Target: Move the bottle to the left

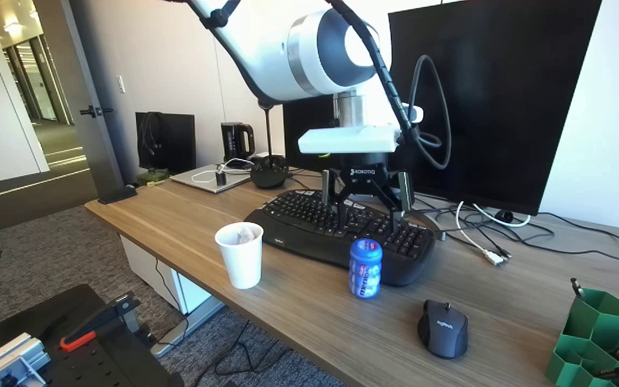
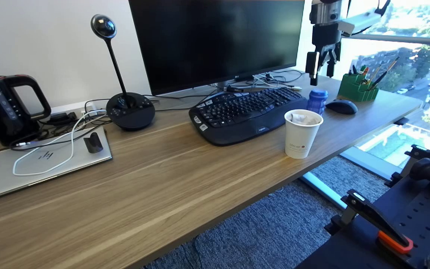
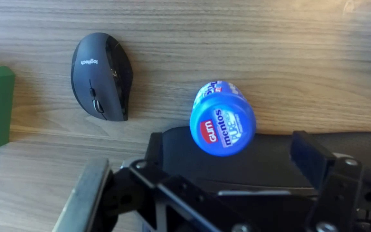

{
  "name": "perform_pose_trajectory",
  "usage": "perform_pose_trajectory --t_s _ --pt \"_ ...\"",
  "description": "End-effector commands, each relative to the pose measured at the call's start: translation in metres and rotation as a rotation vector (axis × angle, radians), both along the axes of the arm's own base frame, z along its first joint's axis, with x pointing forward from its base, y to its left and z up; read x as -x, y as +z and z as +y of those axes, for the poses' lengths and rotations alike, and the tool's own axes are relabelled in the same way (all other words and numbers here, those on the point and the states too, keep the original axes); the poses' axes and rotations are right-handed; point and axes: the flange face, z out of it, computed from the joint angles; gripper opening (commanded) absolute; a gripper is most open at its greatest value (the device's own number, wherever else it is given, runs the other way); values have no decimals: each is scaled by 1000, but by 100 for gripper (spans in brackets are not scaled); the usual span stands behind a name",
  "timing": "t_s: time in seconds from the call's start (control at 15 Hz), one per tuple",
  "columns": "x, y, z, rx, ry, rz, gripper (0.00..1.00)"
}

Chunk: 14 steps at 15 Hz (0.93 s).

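The Robotiq gripper hangs in the air by one end of a black Logitech ergonomic keyboard, its fingertips pointing down and standing wide apart, above and apart from the blue Mentos gum bottle. The bottle stands upright on the wood-grain desk, just beside the keyboard's front edge; whether the two touch cannot be told. In the wrist view its round lid, printed with "gum" and "mentos", shows between the two fingers. In an exterior view the bottle sits between a white paper cup and a dark grey Logitech mouse, apart from both. The cup is upright near the desk's edge, with something pale and crumpled inside. Past the mouse is a green pen holder with hexagonal cells, filled with pens. A large dark-screened monitor rises behind the keyboard. In an exterior view a closed HP laptop lies near a round-based conference camera and a black electric kettle.
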Motion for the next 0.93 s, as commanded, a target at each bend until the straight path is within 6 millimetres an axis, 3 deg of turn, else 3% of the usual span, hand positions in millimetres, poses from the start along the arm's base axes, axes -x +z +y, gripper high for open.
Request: perform_pose_trajectory --t_s 0.0,0.87 --pt "-12 9 3 -24 12 10 100" --pt "-24 15 -7 -81 -24 93 100"
